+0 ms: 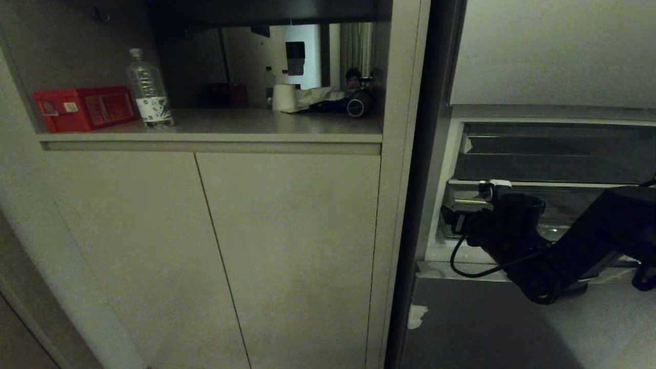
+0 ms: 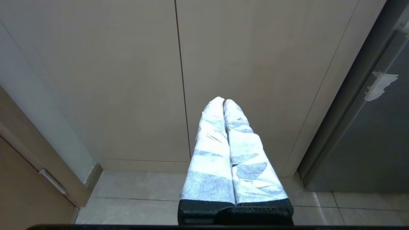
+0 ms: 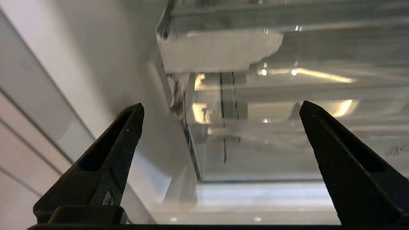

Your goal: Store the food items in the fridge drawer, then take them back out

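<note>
Overhead, the right pincer [image 1: 451, 218] is reaching into the open fridge at the clear drawer's [image 1: 558, 205] left front corner, hard against the fridge wall; its tips are lying hidden. A water bottle [image 1: 149, 89] is standing on the shelf [image 1: 266, 125].

Left wrist: the left pincer [image 2: 223, 101] is hanging pressed together before cabinet doors [image 2: 127, 80].

Right wrist: the spread fingers [image 3: 118, 143] are framing the drawer corner [image 3: 191, 140]; no food is showing.

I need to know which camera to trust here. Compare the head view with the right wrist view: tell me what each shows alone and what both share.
Head view only: a water bottle and red box on a cabinet shelf, cabinet doors, the right arm at the open fridge.
Right wrist view only: the right gripper open, empty, close to a transparent fridge drawer.
Both: the fridge interior; no food items visible.
</note>
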Controlling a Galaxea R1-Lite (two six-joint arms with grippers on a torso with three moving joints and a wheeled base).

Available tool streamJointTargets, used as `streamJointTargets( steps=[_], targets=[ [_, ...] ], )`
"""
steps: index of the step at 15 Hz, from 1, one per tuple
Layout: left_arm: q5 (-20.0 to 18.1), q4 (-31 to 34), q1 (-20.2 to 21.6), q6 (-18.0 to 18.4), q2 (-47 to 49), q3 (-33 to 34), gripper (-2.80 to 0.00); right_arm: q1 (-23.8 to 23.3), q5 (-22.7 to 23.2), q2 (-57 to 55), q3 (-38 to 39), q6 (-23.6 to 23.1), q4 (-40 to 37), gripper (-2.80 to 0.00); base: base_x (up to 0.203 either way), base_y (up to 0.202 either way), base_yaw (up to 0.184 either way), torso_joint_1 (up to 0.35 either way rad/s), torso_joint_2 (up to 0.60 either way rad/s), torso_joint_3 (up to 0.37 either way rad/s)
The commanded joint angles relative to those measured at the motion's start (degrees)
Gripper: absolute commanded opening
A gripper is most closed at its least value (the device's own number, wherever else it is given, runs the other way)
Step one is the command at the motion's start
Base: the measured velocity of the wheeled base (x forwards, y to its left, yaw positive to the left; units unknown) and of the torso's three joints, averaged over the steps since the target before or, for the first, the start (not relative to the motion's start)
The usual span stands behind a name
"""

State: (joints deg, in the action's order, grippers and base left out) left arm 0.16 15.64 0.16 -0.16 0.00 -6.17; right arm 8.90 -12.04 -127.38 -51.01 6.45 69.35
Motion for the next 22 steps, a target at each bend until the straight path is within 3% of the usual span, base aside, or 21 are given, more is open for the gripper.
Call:
streamJointTargets(
  steps=[1, 18, 19, 22],
  targets=[
    [0.0, 0.1, 0.0, 0.0, 0.1, 0.0, -2.80, 0.1, 0.0, -1.6, -1.0, 0.1, 0.3, 0.00, 0.000, 0.000, 0.000, 0.000, 0.00, 0.000],
    [0.0, 0.1, 0.0, 0.0, 0.1, 0.0, -2.80, 0.3, 0.0, -4.2, -3.0, 0.1, 0.3, 0.00, 0.000, 0.000, 0.000, 0.000, 0.00, 0.000],
    [0.0, 0.1, 0.0, 0.0, 0.1, -0.1, -2.80, 0.3, 0.0, -4.1, -3.0, 0.0, 0.3, -2.80, 0.000, 0.000, 0.000, 0.000, 0.00, 0.000],
    [0.0, 0.1, 0.0, 0.0, 0.1, 0.0, -2.80, 0.8, 0.0, -4.1, -3.0, 0.0, 0.3, -2.80, 0.000, 0.000, 0.000, 0.000, 0.00, 0.000]
  ],
)
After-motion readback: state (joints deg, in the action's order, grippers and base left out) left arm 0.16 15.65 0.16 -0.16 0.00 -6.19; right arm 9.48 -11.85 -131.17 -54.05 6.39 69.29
